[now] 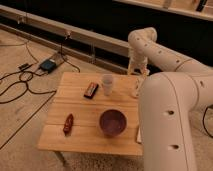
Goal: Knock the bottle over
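Observation:
The bottle (135, 88) is slim and clear. It stands upright near the back right of the wooden table (85, 112), right of the whitish cup (107, 84). The large white arm link in the foreground partly hides it. My gripper (136, 70) hangs from the arm's wrist over the table's back edge. It is just above and behind the bottle.
A purple bowl (112, 122) sits at the front middle. A dark flat packet (91, 90) lies left of the cup and a red-brown item (68, 123) lies at the front left. A pale flat thing (138, 134) lies at the right edge. Cables and a power box (48, 65) lie on the floor to the left.

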Tool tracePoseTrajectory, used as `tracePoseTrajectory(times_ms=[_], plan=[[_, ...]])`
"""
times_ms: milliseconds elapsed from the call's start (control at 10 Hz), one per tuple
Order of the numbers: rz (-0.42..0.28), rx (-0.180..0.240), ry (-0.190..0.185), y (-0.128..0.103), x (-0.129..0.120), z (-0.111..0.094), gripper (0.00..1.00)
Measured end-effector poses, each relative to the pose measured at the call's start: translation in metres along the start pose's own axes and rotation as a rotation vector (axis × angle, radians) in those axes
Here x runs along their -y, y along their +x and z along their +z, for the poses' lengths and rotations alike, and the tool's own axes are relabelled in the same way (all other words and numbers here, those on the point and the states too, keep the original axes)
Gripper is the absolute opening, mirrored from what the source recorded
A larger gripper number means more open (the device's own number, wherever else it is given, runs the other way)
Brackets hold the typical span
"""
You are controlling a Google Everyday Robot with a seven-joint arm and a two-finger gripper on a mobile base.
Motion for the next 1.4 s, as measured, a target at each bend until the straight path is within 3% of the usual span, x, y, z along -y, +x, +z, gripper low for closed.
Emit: tracePoseTrajectory(times_ms=[1400], plan=[[-0.001, -0.006, 0.011, -0.0013, -0.0032, -0.0069, 0.65]])
